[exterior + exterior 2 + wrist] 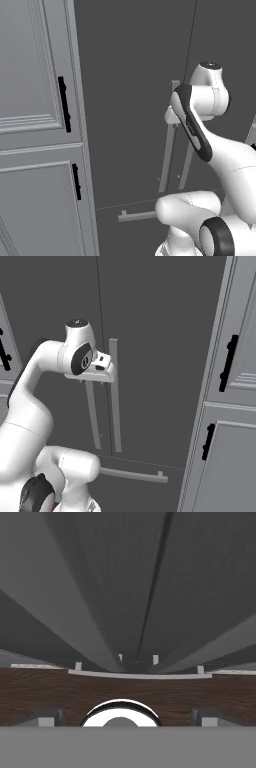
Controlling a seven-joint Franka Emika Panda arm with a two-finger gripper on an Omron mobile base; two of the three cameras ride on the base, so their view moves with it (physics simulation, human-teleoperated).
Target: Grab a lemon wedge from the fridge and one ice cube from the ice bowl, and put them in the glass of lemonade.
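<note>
Subject of inspection: the fridge (135, 100) (160, 331) (100, 587), a tall dark grey unit that took up the middle of both base views. Its two upper doors were shut and met at a thin vertical seam. The drawer front below them was shut as well. With every door closed, the interior was hidden and its contents could not be told.

Fittings on the fridge: two long pale grey bar handles (165, 160) (116, 401) hung upright, one on each side of the seam and close together. A horizontal bar handle (137, 216) (132, 475) ran across the drawer front beneath them.

Pincer: the gripper (172, 116) (102, 368) (129, 716) was at the upper ends of the two upright handles, right against the fridge front. In the hand view its finger tips (48, 717) stood wide apart with nothing between them, so the pincer was open and empty. From the base views I could not tell whether either finger touched a handle.

Surroundings: panelled light grey cabinets (30, 75) (240, 446) with short black pulls (64, 104) (227, 363) flanked the fridge on both sides, all closed. A dark brown wood floor (50, 687) lay at the fridge's foot in the hand view.
</note>
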